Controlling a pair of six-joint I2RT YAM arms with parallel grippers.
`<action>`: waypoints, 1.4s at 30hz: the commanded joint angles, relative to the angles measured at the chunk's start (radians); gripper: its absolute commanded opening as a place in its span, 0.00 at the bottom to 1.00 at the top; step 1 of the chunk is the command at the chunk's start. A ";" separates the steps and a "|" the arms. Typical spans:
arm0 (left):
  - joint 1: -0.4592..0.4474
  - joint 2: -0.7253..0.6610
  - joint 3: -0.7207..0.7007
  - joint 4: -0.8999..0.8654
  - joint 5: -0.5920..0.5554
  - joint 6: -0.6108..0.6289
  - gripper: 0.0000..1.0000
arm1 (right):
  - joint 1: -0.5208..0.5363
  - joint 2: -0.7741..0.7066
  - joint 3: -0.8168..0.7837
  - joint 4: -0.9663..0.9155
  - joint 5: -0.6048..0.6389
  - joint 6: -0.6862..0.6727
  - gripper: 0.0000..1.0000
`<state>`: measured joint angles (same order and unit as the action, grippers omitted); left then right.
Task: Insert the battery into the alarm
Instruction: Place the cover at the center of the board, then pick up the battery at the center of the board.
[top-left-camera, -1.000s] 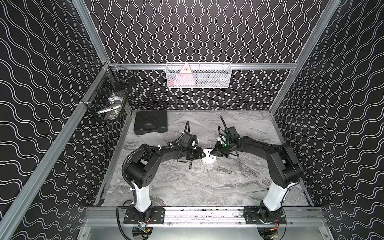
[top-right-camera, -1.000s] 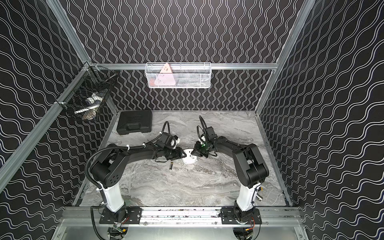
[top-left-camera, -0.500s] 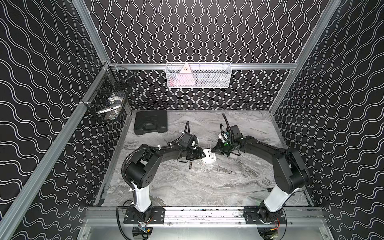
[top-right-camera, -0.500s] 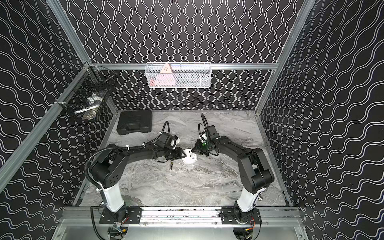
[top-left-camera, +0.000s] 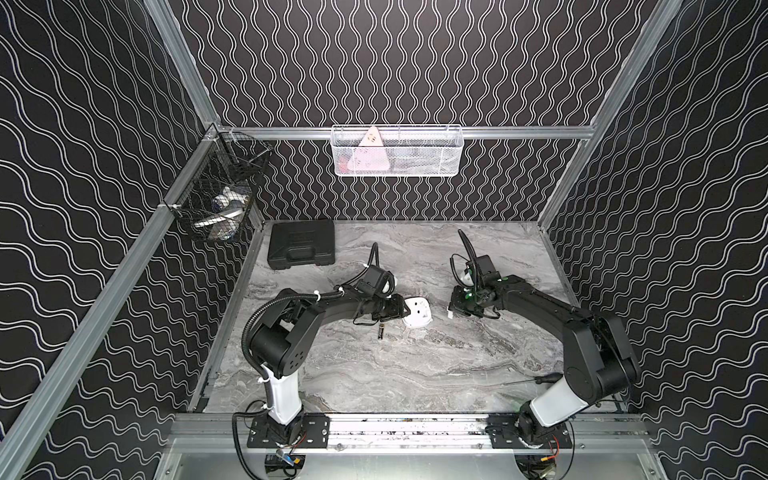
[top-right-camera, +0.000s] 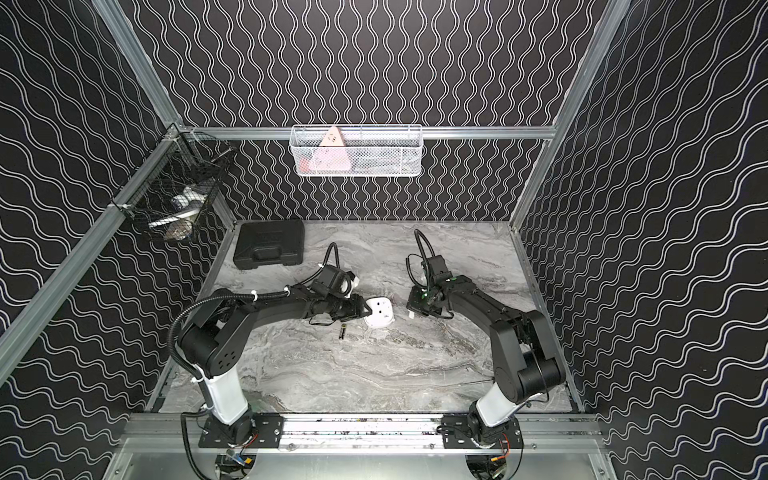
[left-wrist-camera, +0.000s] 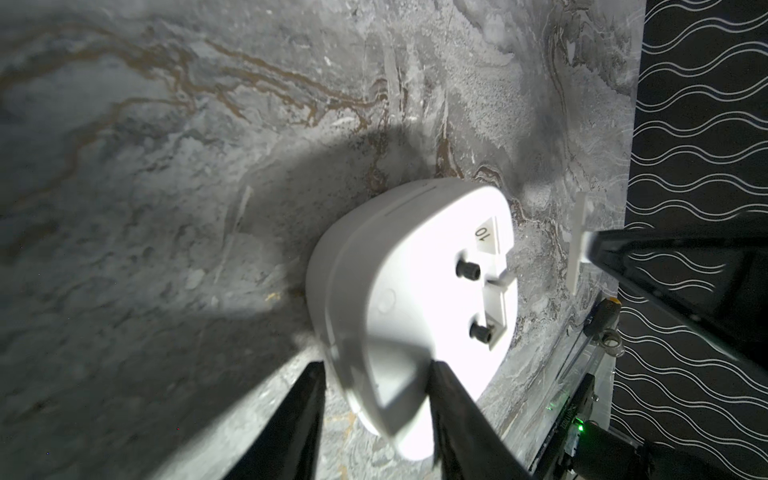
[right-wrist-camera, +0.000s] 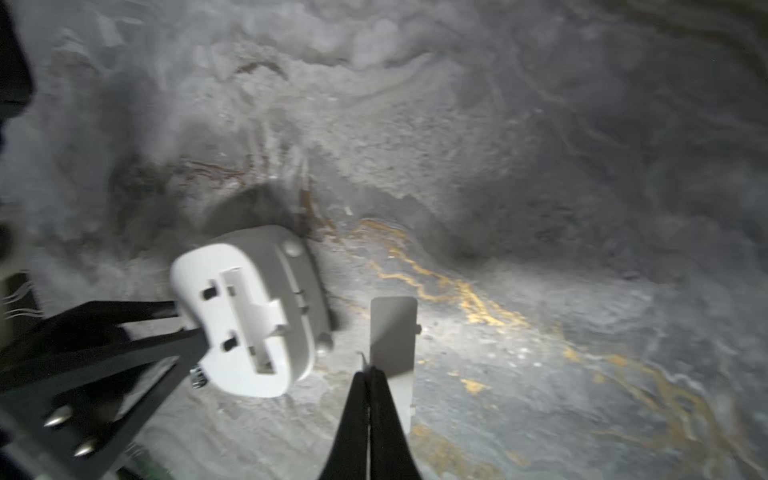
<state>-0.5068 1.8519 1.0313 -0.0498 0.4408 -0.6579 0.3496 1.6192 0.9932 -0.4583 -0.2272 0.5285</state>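
- Two pincers. The left pincer (left-wrist-camera: 374, 369) pinches one edge of the alarm (top-left-camera: 417, 316), a finger on each side of it. The right pincer (right-wrist-camera: 368, 372) is pressed together on a thin white plate (right-wrist-camera: 392, 328).
- One alarm sits tilted on the counter (top-left-camera: 415, 374), its back and slot turned up.
- One battery (top-left-camera: 380, 331) lies flat on the counter near the alarm, on the arm-base side and not touching it.
- Since a second ago, the right pincer has drawn back from the alarm, leaving a gap. The alarm and battery have stayed put.
- One black case (top-left-camera: 301, 249) lies well beyond the alarm, by the back wall. Two baskets hang higher up, one white (top-left-camera: 415, 166) and one black (top-left-camera: 216, 208).
- Bare counter runs from the alarm towards the front rail and the right wall.
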 joint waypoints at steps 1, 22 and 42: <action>-0.001 -0.006 -0.005 -0.071 -0.026 0.005 0.48 | -0.004 0.022 -0.016 -0.043 0.137 -0.056 0.05; -0.004 -0.149 0.051 -0.214 -0.134 0.035 0.56 | -0.004 -0.154 -0.037 -0.023 0.087 -0.059 0.30; -0.176 -0.135 0.073 -0.579 -0.548 0.104 0.49 | -0.003 -0.260 -0.137 0.125 -0.064 0.014 0.47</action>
<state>-0.6811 1.6981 1.1053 -0.6140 -0.0818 -0.5331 0.3462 1.3598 0.8570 -0.3592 -0.2787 0.5354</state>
